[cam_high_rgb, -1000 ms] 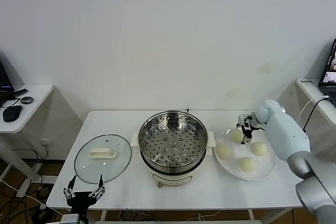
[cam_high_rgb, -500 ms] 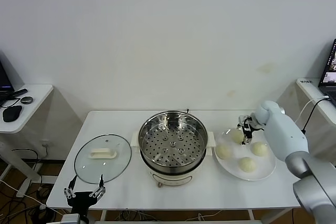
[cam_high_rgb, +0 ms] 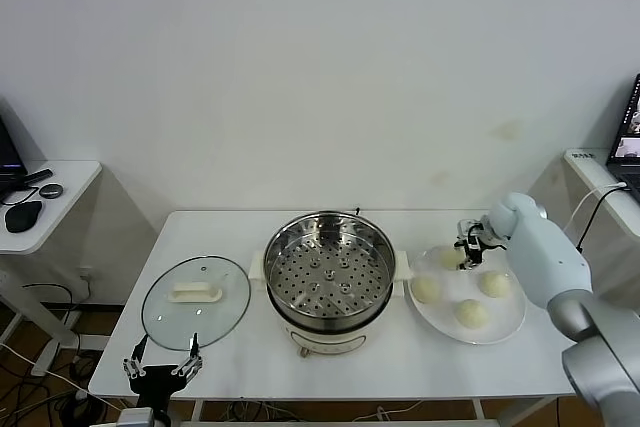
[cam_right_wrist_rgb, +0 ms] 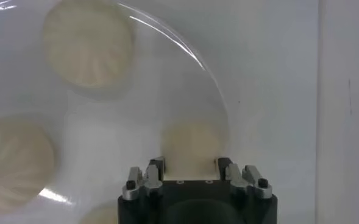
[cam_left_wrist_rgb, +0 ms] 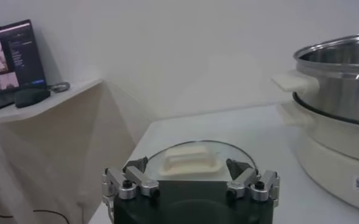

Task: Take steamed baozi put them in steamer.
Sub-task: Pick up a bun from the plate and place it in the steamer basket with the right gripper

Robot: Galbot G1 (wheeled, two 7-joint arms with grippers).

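My right claw [cam_high_rgb: 467,250] is down at the rear bun of four cream-white, round steamed baozi [cam_right_wrist_rgb: 191,145] on the flat white round plate [cam_high_rgb: 505,329], its fingers [cam_right_wrist_rgb: 150,173] closed on either side of the dough, pinching it. To do this well, I judge I should hold gently so the soft bun does not dent, then lift clear of the plate rim before crossing to the large shiny stainless-steel steamer [cam_high_rgb: 329,265] with its perforated tray, just beside the plate on the white table [cam_high_rgb: 240,352]. My left claw [cam_high_rgb: 160,368] waits spread at the table's near edge, by the round glass lid [cam_high_rgb: 195,302].
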